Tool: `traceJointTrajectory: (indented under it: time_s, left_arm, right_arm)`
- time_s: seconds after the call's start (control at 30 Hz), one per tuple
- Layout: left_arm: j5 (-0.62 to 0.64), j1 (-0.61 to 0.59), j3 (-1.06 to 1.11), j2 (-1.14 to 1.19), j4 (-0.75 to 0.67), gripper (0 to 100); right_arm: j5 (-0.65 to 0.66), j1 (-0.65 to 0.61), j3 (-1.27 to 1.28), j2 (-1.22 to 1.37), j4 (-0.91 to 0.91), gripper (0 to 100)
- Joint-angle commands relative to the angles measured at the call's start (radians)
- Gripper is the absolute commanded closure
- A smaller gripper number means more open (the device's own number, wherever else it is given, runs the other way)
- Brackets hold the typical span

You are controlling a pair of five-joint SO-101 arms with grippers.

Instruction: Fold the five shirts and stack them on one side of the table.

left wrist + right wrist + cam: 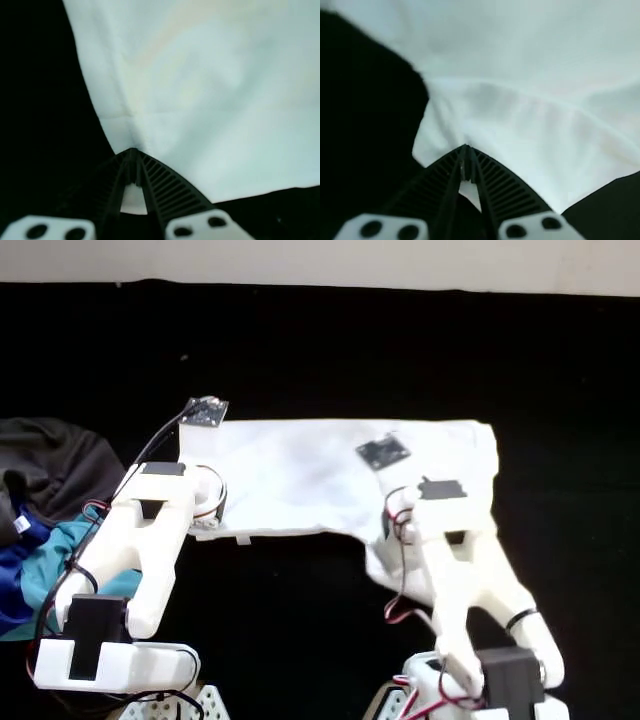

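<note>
Pinched nearly shut at the left gripper [134, 151], with a fold of the white shirt [200, 85] caught between the black ribbed fingers [165, 182]. Likewise narrow at the right gripper [465, 148], tips closed on a creased edge of the same shirt. Seen from the high view, gripped at the shirt's near left corner by the left arm and along its near edge farther right by the right arm. Spread wide and mostly flat across the middle of the black table [320, 340], with a flap of cloth hanging closer to the bases on the right arm's side. Heaped at the table's left edge, just beside the left arm: a rumpled pile of other shirts [45, 500] in dark grey, blue and teal.
</note>
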Motion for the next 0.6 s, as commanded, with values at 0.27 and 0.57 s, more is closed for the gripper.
traceJointTrajectory:
  time_s: [0.27, 0.57]
  left_arm:
    - [0.008, 0.008, 0.002, 0.004, -0.029, 99]
    - [0.008, 0.008, 0.002, 0.004, -0.029, 99]
  right_arm:
    - [0.011, 0.114, -0.002, -0.288, -0.091, 98.7]
    - [0.178, 0.346, 0.022, -0.007, -0.315, 98.7]
